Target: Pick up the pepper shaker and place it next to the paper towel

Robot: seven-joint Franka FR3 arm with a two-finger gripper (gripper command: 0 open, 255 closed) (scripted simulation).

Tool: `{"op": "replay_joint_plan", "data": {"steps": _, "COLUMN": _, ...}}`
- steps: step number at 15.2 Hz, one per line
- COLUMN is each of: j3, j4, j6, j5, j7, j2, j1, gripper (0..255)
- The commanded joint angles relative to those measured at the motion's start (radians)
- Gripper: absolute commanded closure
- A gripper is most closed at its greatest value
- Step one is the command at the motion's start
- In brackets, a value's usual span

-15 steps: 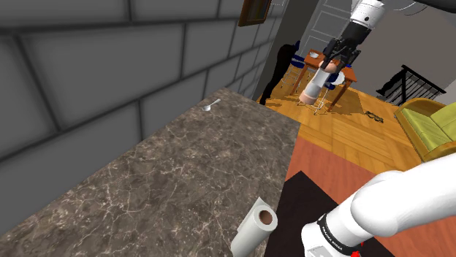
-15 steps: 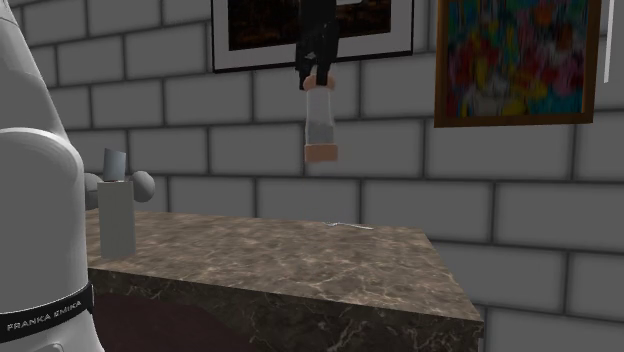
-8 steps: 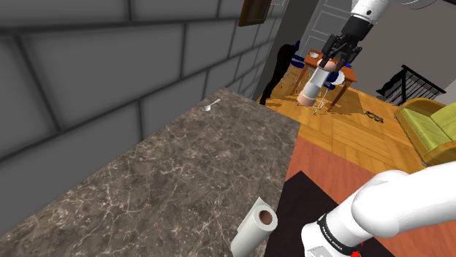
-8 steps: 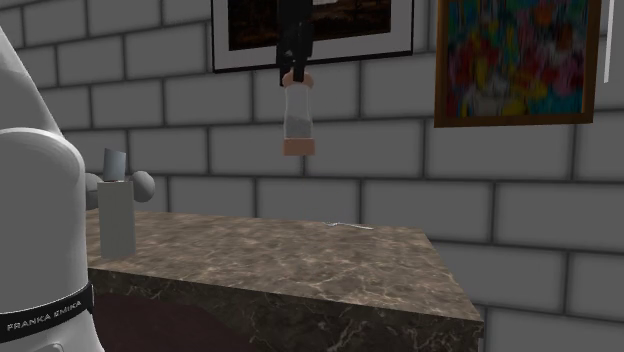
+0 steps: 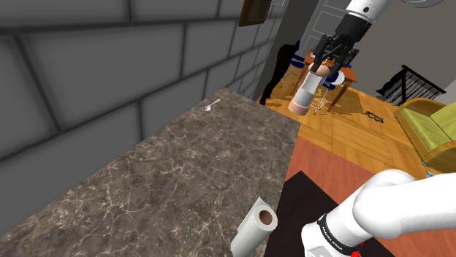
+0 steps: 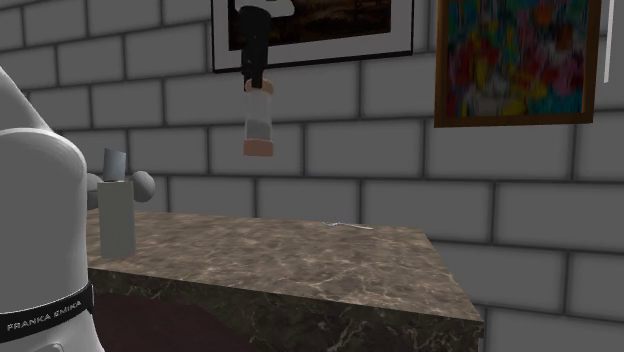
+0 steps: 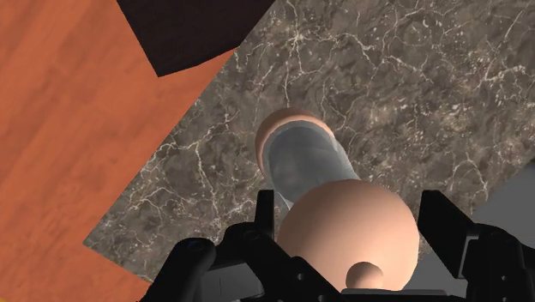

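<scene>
**Shoulder view.** My all-black two-finger gripper [image 5: 327,58] pinches the top cap of the pepper shaker [image 5: 305,90], a tall clear cylinder with pinkish-tan ends. The shaker hangs high in the air toward the far end of the dark marbled stone counter [image 5: 168,175]. The white paper towel roll [image 5: 256,226] stands at the near edge, well apart from it.

**Second exterior view.** The shaker hangs nearly upright, well above the counter. Half a second ago it was further right, so it has travelled left toward the roll at about the same height.

**Wrist view.** The fingers clasp the rounded cap from both sides. Counter lies below the shaker's base, with the orange floor just beyond the edge.

**Handling.** I judge the shaker rigid, light and smooth-walled, so it could slip. The cap is the surest hold. Being tall and narrow, it may topple if I release it while tilted.
</scene>
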Motion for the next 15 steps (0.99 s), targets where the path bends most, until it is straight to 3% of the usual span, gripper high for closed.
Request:
{"op": "replay_joint_plan", "data": {"steps": 1, "j3": 0.036, "j4": -0.026, "j6": -0.003, "j5": 0.015, "j7": 0.045, "j2": -0.031, "j1": 0.008, "gripper": 255}}
{"op": "replay_joint_plan", "data": {"steps": 15, "j3": 0.323, "j4": -0.097, "j6": 0.008, "j5": 0.176, "j7": 0.382, "j2": -0.135, "j1": 0.086, "gripper": 255}}
